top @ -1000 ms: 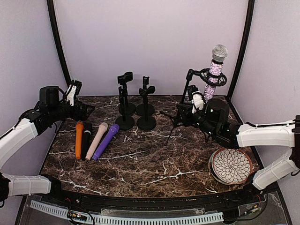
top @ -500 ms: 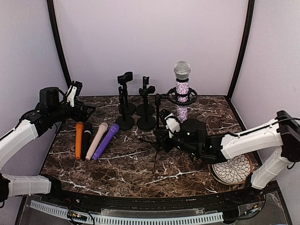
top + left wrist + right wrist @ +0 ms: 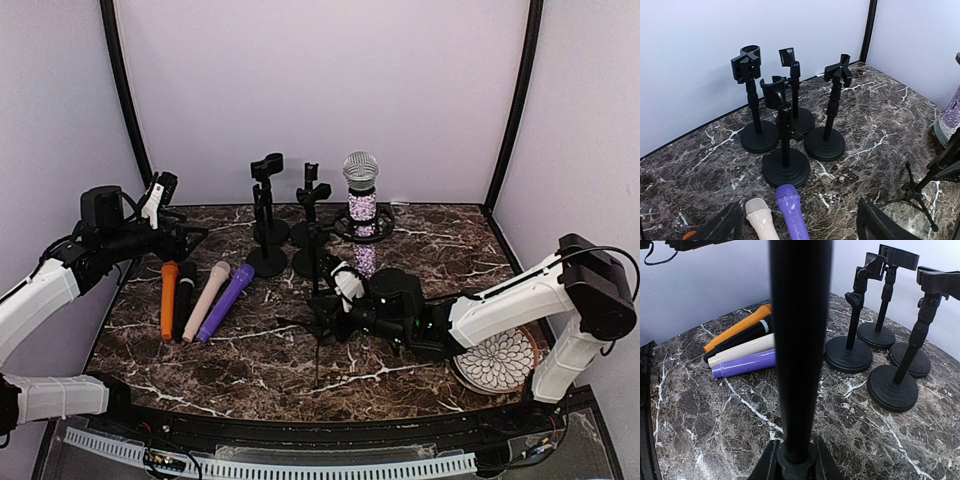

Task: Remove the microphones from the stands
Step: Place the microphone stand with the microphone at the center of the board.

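A sparkly purple microphone (image 3: 361,205) with a silver grille stands upright in the ring mount of a black tripod stand (image 3: 321,322) at the table's centre. Its body also shows at the right edge of the left wrist view (image 3: 952,111). My right gripper (image 3: 346,290) is shut on the stand's pole; in the right wrist view the pole (image 3: 800,340) fills the middle, with my gripper (image 3: 797,463) clamped round its lower end. My left gripper (image 3: 165,203) is open and empty at the back left, far from the stand; in its own view (image 3: 800,222) it is spread wide.
Several empty black round-base stands (image 3: 266,215) (image 3: 786,130) (image 3: 897,365) stand at the back centre. Orange (image 3: 168,297), black, beige and purple (image 3: 226,301) microphones lie side by side at the left. A patterned plate (image 3: 497,360) lies at the front right.
My right arm has carried the stand with the microphone from the back right corner leftward and nearer, to the table's centre. The left arm has barely moved.
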{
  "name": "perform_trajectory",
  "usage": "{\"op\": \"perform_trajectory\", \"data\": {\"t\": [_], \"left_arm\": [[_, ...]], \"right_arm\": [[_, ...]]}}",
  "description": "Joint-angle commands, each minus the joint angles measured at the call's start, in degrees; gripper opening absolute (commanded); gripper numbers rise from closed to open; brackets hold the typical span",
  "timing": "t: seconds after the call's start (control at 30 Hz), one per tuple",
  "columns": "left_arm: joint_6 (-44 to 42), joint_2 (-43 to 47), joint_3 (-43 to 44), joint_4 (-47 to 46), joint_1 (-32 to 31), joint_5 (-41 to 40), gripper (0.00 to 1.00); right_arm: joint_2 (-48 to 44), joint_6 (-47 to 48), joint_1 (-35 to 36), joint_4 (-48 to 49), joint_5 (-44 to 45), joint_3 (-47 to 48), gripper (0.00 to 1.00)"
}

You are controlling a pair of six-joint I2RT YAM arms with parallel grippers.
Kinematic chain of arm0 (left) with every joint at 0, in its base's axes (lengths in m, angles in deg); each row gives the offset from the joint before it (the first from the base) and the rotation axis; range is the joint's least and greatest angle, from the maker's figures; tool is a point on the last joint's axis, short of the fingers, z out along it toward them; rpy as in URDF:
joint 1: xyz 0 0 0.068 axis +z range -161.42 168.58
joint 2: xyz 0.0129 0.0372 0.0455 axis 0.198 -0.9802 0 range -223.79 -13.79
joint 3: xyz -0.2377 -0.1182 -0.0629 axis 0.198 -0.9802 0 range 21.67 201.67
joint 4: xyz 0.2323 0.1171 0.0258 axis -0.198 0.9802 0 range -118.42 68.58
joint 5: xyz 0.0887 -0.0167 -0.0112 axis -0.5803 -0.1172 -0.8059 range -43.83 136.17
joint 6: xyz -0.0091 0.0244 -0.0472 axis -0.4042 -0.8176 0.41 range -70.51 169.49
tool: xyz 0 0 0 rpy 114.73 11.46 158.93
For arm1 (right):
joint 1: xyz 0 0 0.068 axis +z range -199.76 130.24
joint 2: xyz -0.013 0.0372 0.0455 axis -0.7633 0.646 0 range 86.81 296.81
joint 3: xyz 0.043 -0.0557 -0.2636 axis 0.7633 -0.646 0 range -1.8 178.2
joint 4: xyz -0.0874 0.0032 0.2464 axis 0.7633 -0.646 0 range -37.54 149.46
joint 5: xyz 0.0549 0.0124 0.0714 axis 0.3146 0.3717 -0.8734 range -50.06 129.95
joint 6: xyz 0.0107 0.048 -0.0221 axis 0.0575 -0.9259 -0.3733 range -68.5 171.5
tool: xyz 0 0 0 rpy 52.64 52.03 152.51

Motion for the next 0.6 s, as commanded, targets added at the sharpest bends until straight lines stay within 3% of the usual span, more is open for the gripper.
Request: {"op": "perform_trajectory", "data": {"t": [0.0,0.17,0.23,0.57], "left_arm": [[-1.5,0.8,-1.4,-2.1,-0.1,7.2,0.78],[-3.1,1.2,-2.5,-3.5,-2.9,13.7,0.77],[-3.9,1.5,-3.0,-3.8,-4.8,13.6,0.77],[-2.1,-1.0,-3.5,-7.6,-11.1,15.2,0.78]], "right_arm": [[-0.3,0.3,0.7,10.0,-0.6,0.9,0.27],[-0.3,0.2,0.8,10.6,-0.2,-1.0,0.63],[-0.7,0.2,1.1,10.3,0.4,-1.7,0.73],[-6.4,-1.6,3.3,8.8,3.8,-6.9,0.8]]}}
